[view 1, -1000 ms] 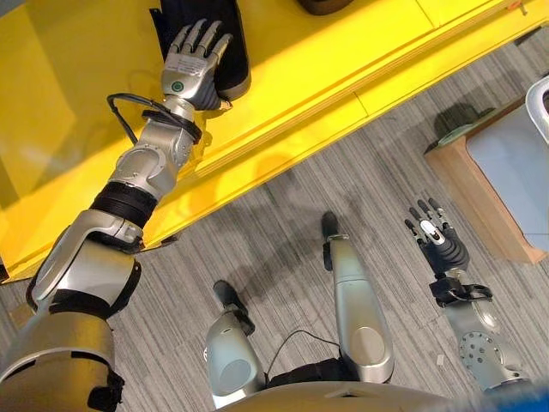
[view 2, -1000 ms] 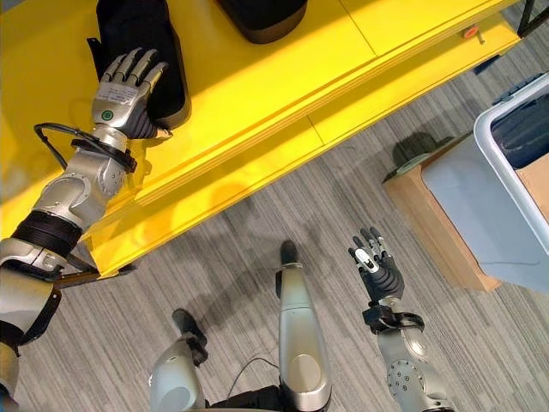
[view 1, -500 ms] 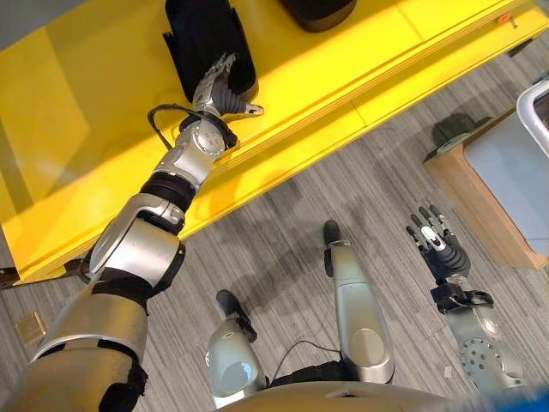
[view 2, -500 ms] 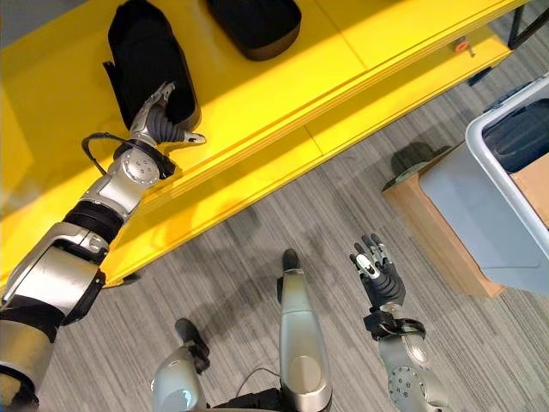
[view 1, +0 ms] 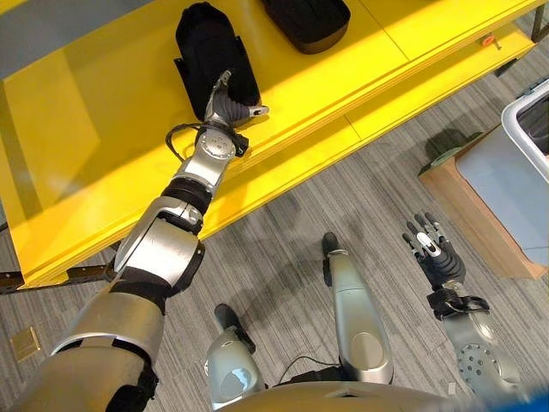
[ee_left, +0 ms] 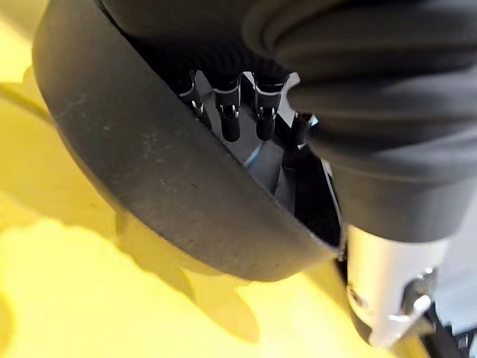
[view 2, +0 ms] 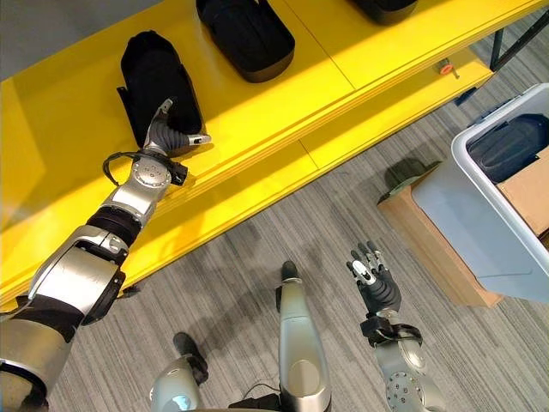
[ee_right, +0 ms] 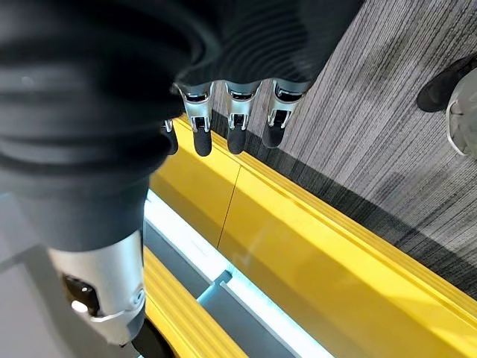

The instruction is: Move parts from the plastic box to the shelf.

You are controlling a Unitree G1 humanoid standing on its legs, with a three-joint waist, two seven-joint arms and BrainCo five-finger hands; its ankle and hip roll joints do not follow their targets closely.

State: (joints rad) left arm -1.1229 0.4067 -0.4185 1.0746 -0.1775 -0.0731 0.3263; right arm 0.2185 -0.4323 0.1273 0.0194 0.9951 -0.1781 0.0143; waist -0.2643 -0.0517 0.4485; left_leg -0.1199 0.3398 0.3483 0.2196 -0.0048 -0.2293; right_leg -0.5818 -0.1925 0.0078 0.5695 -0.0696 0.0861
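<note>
At 7 o'clock the left arm (view 1: 159, 249) is showing silver-grey shells parted by black bands. The left hand (view 1: 225, 105) is wearing a dark ribbed cover. At 4 o'clock the right hand (view 1: 436, 257) is showing dark fingers with silver joints, and the right arm (view 1: 476, 365) is carrying a round plate dotted with small holes.

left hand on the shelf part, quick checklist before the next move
1. Black part resting fully on yellow shelf: ok.
2. Left hand released from it: cannot tell, fingers lie against its near end.
3. Right hand free, fingers straight, over the floor: ok.
4. More parts waiting in plastic box: ok, one dark part visible.
5. Neighbouring part undisturbed on shelf: ok.
</note>
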